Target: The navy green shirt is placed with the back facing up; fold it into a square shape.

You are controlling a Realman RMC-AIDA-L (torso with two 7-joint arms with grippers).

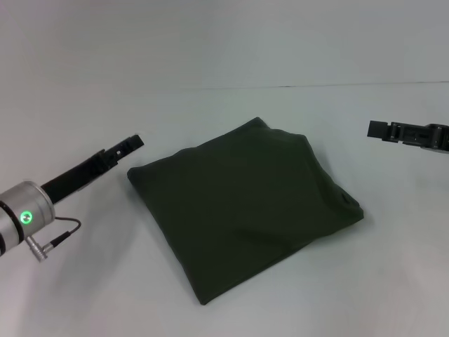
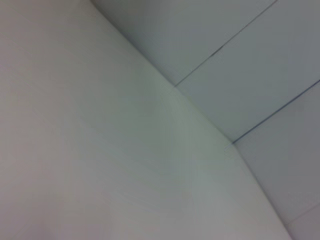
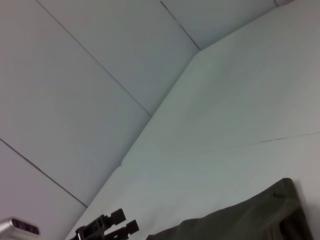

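Shirt (image 1: 245,207), the navy green shirt, is seen folded into a rough square on the table (image 1: 84,295) between both grippers, the left gripper (image 1: 130,145) nearer than the right gripper (image 1: 382,130), finger state not discernible

plain dark olive navy green shirt (image 1: 245,203), pale grey-white table (image 1: 84,295), black claws.

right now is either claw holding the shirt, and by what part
Nothing is held. The navy green shirt lies folded on the table, with the left claw and the right claw both off to its sides, clear of the fabric.
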